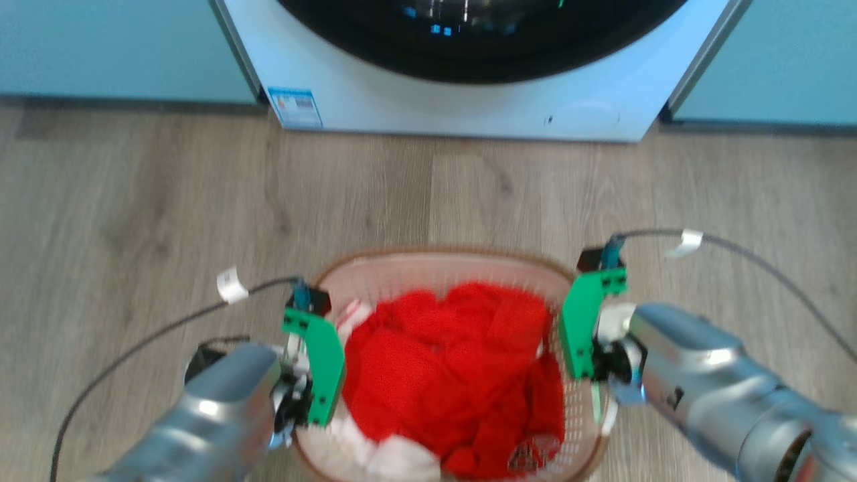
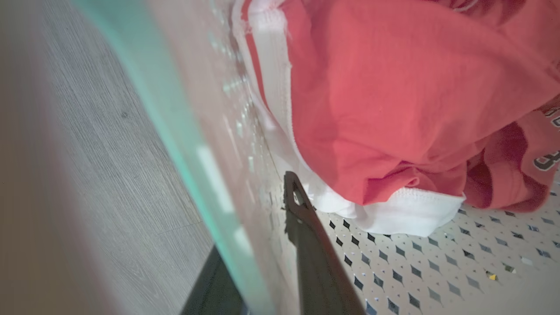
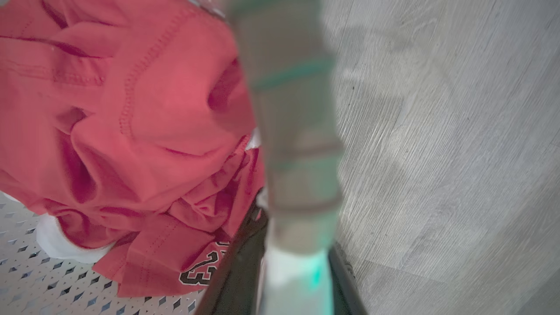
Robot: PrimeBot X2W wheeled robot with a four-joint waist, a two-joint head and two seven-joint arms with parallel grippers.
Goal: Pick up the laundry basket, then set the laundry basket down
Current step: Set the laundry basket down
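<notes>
Right gripper enters at 6 o'clock. Its two dark fingers straddle the blurred wall of the laundry basket, one inside and one outside, closed against it. The wall runs from 12 to 6 o'clock. Red garment with black "23": 9 to 11 o'clock. White cloth and perforated basket floor: 8 o'clock. Wood-grain floor: 1 to 5 o'clock.

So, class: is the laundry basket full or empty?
Partly full: the laundry basket holds crumpled red clothing, some white; bare perforated bottom shows beside it.
</notes>
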